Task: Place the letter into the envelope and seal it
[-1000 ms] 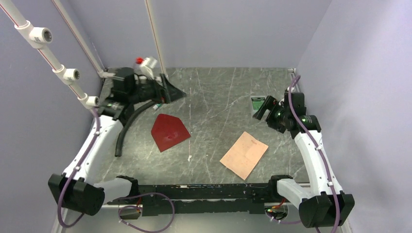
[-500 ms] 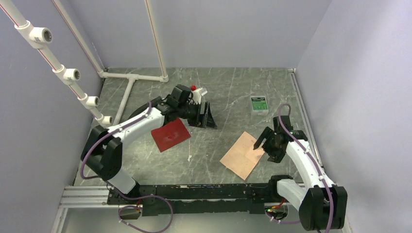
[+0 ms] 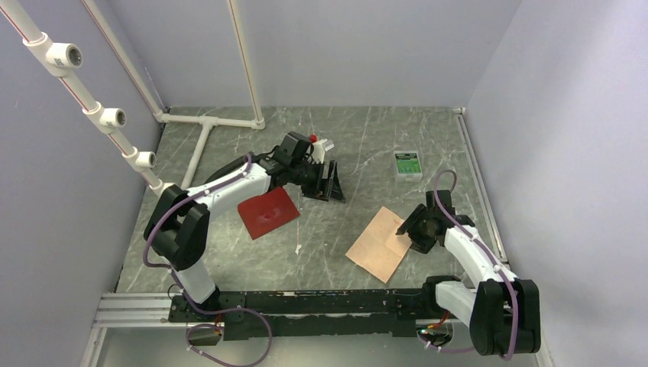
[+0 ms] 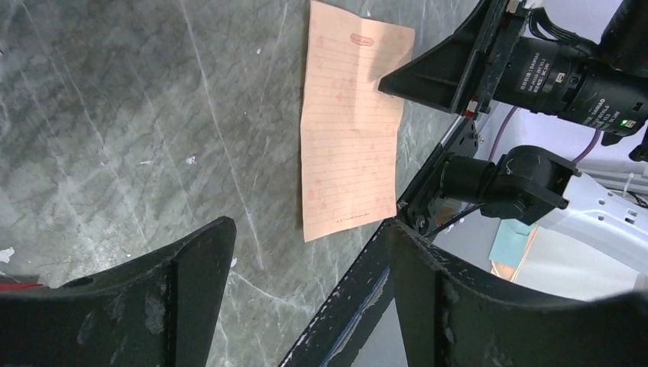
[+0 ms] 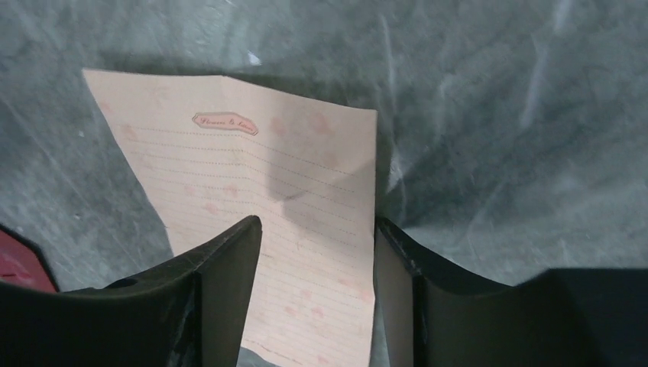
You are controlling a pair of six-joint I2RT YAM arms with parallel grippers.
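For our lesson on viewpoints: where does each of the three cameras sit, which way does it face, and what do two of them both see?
Top: high behind the robot, looking down on the table; the left arm and right arm show.
Left wrist: on the left arm, looking past the open left tool at the letter; the right arm shows too.
Right wrist: just above the letter, facing down; the open right tool shows over it.
Shared: all three see the letter.
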